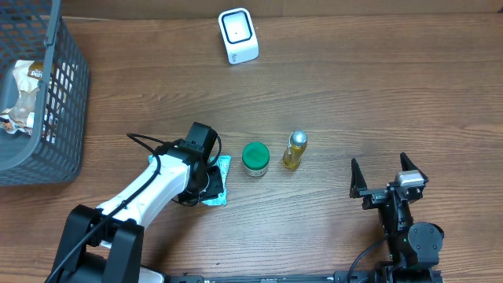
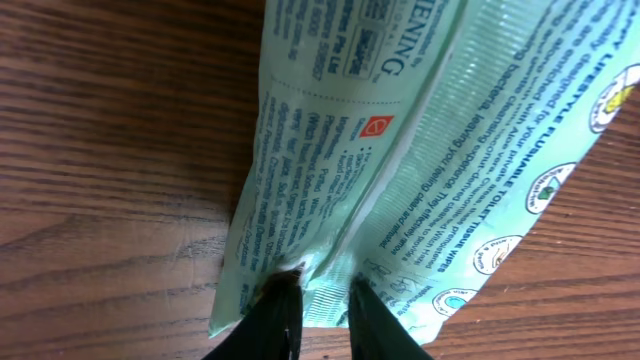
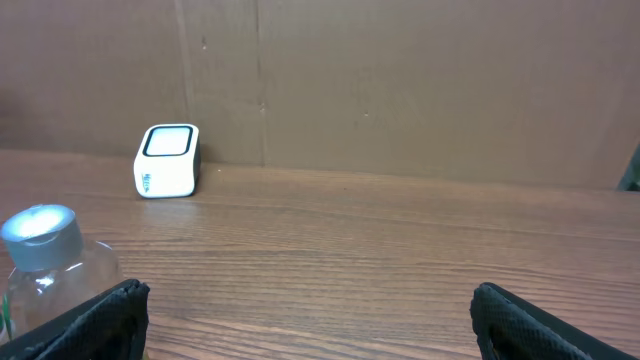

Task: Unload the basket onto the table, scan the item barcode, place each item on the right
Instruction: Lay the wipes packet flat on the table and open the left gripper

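Pincer: left gripper [image 2: 320, 290] narrowed astride the seam; whether it truly grips cannot be told.
Item: pale green soft plastic wipes packet [image 2: 430, 150], lying flat beneath its fingertips.
Handling: probably light, floppy and slick; best pinched at the seam ridge.

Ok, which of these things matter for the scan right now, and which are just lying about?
In play: wipes packet, pinched by left gripper; white scanner.
Idle for now: green-lidded jar, yellow bottle, grey basket, right gripper.
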